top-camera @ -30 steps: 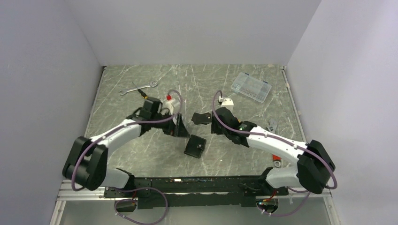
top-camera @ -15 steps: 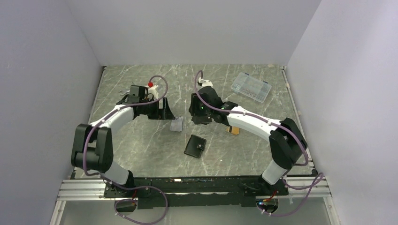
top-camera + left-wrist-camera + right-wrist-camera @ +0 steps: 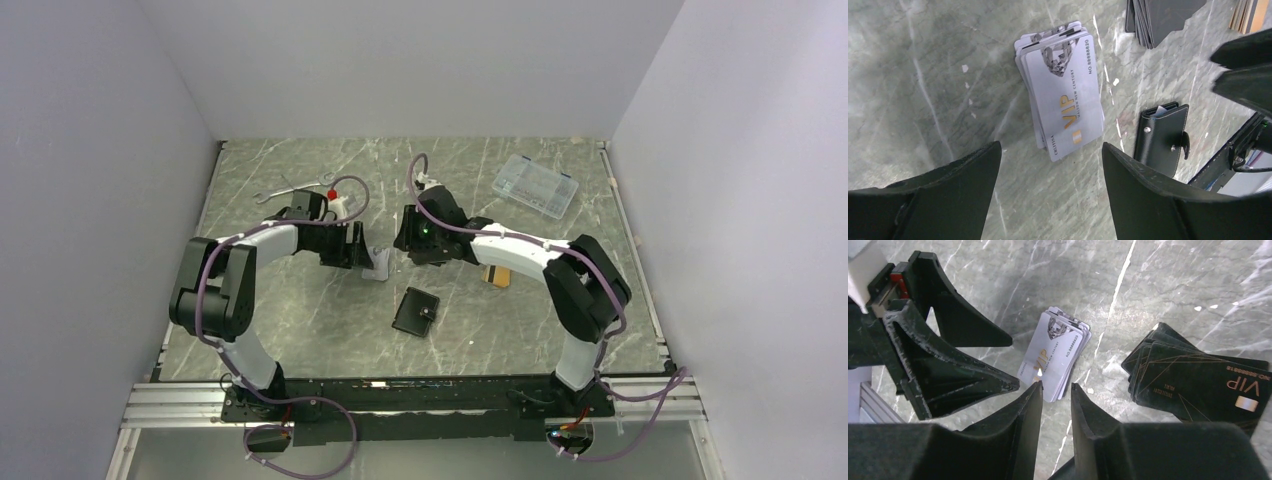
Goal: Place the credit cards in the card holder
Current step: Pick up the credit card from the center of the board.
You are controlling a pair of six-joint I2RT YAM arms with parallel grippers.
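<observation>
The left end effector stood with its jaws wide apart and nothing between them, over a fanned stack of silver cards lying flat on the bench in the centre of the left wrist view. The right end effector showed only a narrow gap, also holding nothing. It was poised over the near edge of the same stack, with a stack of black cards at the right of that frame. The card holder lay apart from all of this, lower centre in the top view. It looked folded, with its tab across the front. A few orange-tan cards sat to its upper right.

The silver cards were probably light, thin, stiff plastic with glossy faces. Loosely stacked like that, they would likely slide over one another and skid on the smooth stone. Lying flat, they gave the fingers almost no edge to catch. The best hold seemed to be across the short width of the stack, pinching both long edges low down. Another way would be to pin one end so the other tips up. Too wide a bite risked scattering the fan. The holder seemed soft and would need steadying while a card went in.
</observation>
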